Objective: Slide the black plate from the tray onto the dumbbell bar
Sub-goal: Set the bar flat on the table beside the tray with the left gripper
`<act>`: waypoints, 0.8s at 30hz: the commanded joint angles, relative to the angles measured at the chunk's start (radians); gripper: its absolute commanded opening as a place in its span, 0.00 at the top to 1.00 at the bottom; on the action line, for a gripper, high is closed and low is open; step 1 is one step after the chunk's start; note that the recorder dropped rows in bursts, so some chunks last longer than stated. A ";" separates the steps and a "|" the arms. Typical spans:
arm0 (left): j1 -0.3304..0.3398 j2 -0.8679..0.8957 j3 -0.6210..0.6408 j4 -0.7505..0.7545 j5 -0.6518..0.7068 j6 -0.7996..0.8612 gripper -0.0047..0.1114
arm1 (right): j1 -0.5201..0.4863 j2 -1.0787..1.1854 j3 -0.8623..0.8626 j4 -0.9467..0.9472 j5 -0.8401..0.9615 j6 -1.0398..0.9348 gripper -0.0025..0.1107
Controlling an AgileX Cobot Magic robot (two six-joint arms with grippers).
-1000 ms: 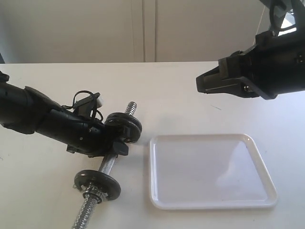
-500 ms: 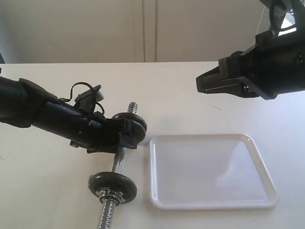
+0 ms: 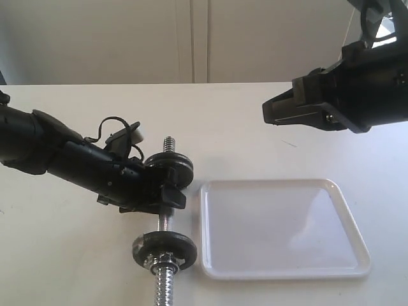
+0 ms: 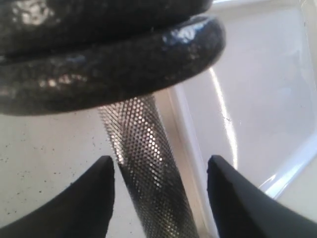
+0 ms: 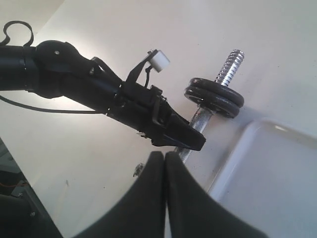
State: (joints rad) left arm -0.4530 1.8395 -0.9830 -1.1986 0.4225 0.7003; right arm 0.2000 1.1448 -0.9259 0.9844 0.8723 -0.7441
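Note:
The dumbbell bar [image 3: 165,220] lies on the table just left of the white tray [image 3: 280,271], in which no disc lies. Two black plates [image 3: 169,164] sit stacked near the bar's far threaded end, and a third plate [image 3: 164,246] sits near its close end. My left gripper [image 3: 172,193] is open, its jaws astride the knurled bar [image 4: 143,144] right in front of the stacked plates [image 4: 124,64]; one finger is close to the bar, the other stands apart. My right gripper [image 5: 164,155] is shut and empty, hanging high above the tray's far right on its arm [image 3: 338,95].
The tray's rim [image 4: 185,124] runs close beside the bar. The left arm [image 5: 74,84] stretches across the table from the left. A pale wall closes off the table's far edge.
The bar has swung so that its close end moved right, and it now lies nearly parallel to the tray's left edge. The left gripper has opened and stays over the bar. The right arm is unmoved.

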 commanded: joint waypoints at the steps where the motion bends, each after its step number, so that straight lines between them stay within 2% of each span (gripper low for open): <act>1: 0.000 0.006 -0.002 -0.003 0.024 0.001 0.54 | 0.001 -0.004 0.005 0.013 -0.006 -0.002 0.98; 5: 0.000 0.006 -0.002 -0.003 0.024 0.001 0.68 | 0.001 -0.004 0.005 0.013 -0.006 -0.002 0.98; 24: 0.000 0.006 -0.002 -0.003 0.105 0.056 0.68 | 0.001 -0.004 0.005 0.013 -0.006 -0.002 0.98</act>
State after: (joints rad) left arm -0.4491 1.8513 -0.9830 -1.2059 0.4463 0.7153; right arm 0.2000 1.1448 -0.9259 0.9844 0.8723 -0.7441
